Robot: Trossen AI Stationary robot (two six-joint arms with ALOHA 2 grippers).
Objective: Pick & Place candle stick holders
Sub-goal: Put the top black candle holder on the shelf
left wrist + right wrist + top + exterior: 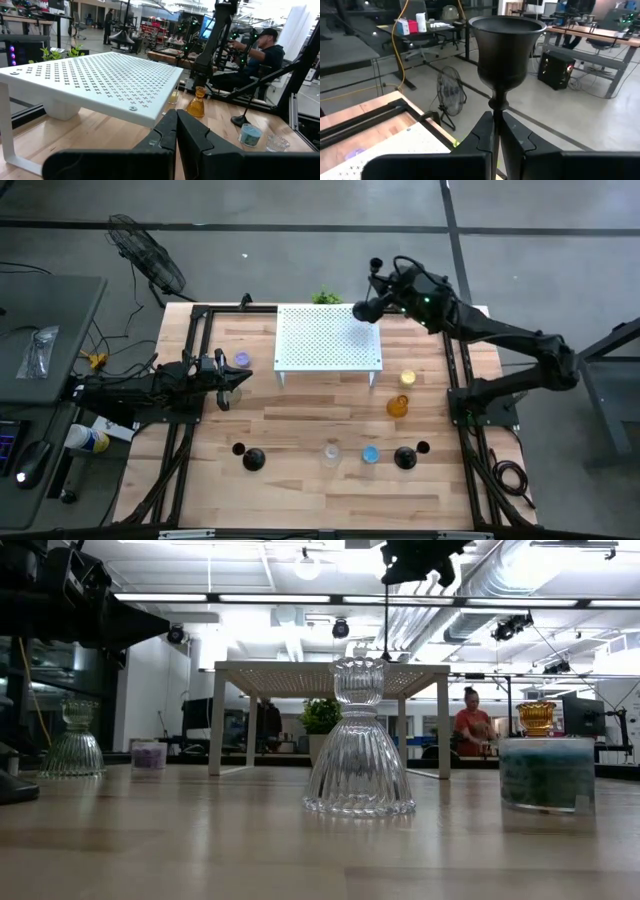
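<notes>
My right gripper [496, 125] is high over the far right corner of the white perforated shelf [330, 340] and is shut on a tall black candlestick [507, 50]. Two more black candlesticks [252, 459] [405, 457] stand on their round bases near the front edge. Between them stand a clear glass holder [358, 740] and a blue cup [546, 775]. An amber holder [398, 405] and a yellow cup [407, 379] stand to the right of the shelf. A purple cup [242, 360] and a clear holder [232, 392] are beside my shut left gripper [176, 135] at the table's left. My right gripper pinches the candlestick's thin stem [496, 107] between its two fingers, just under the cup. The fingers come about level from the table's right side and lie across the stem. The candlestick stays upright, cup above the fingers, and its long stem [387, 610] hangs down toward the shelf top.
The shelf stands on thin legs in the table's far middle, with a small plant [326, 297] behind it. Black frame rails [195, 330] run along both table sides. A person [470, 730] sits in the room beyond. Bare wood lies in front of the shelf.
</notes>
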